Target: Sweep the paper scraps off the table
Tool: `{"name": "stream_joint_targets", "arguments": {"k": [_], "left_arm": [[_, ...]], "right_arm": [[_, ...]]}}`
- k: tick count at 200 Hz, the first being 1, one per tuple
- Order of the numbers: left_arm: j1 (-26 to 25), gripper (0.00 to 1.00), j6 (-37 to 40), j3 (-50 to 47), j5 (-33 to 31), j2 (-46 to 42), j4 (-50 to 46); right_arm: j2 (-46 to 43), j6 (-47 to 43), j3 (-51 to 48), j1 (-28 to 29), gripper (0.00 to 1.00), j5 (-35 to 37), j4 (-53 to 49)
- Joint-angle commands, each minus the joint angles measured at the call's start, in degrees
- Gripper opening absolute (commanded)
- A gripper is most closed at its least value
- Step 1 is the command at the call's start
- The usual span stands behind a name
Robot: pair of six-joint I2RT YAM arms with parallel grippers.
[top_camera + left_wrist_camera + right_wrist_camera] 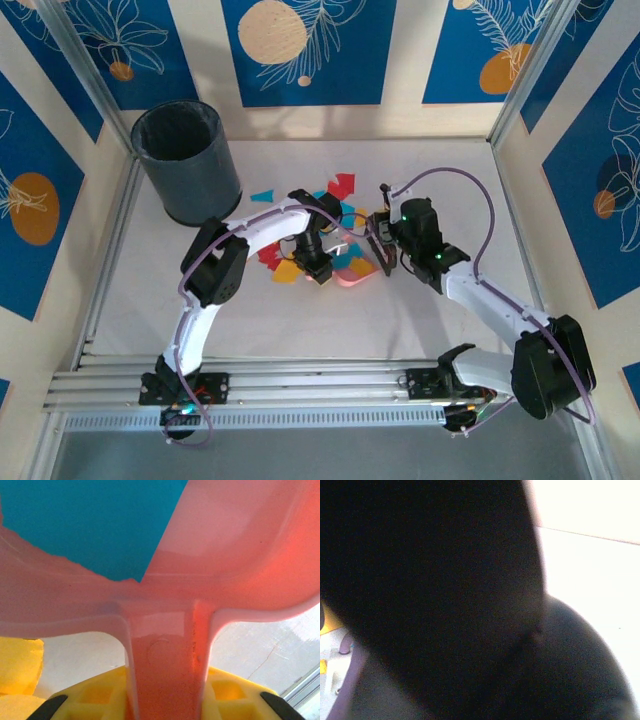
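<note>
Left gripper (167,704) clamped on the pink dustpan (240,555) handle, right gripper (384,243) clenched around a dark tool (381,262), a brush I reckon. Paper scraps (343,186) lie mid-way up the table (300,325), just beyond the pan, so lip flat down and short strokes towards it

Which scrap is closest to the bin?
The cyan scrap, lying alone just right of the bin. The other scraps bunch farther right, nearer the dustpan.
</note>
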Motion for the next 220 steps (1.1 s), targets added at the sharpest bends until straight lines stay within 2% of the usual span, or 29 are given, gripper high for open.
{"name": "stream_joint_targets", "arguments": {"k": [1,49,120,143,181,220], "left_arm": [[-0.72,0.0,1.39,-0.91,1.92,-1.21,-2.13],[-0.72,0.0,1.38,-1.03,2.4,-1.21,-1.87],[-0.72,0.0,1.4,-0.97,2.52,-1.45,-1.71],[-0.72,0.0,1.21,-1.03,1.75,-1.97,-1.43],[-0.64,0.0,0.52,-1.97,-0.03,-4.62,0.65],[-0.31,0.0,-0.35,-2.68,-2.34,-7.93,1.94]], "right_arm": [[0.9,-0.75,0.92,0.42,0.0,-3.69,-1.3],[0.03,-0.66,0.49,0.43,0.0,-10.81,0.75],[-1.96,0.03,0.08,0.08,0.0,-13.19,2.49],[-3.27,0.63,-0.52,-0.13,0.0,-10.76,2.96],[-6.01,1.6,-1.53,-0.41,0.0,-0.39,2.31],[-10.24,3.96,-2.58,-2.38,0.0,3.95,0.2]]}}
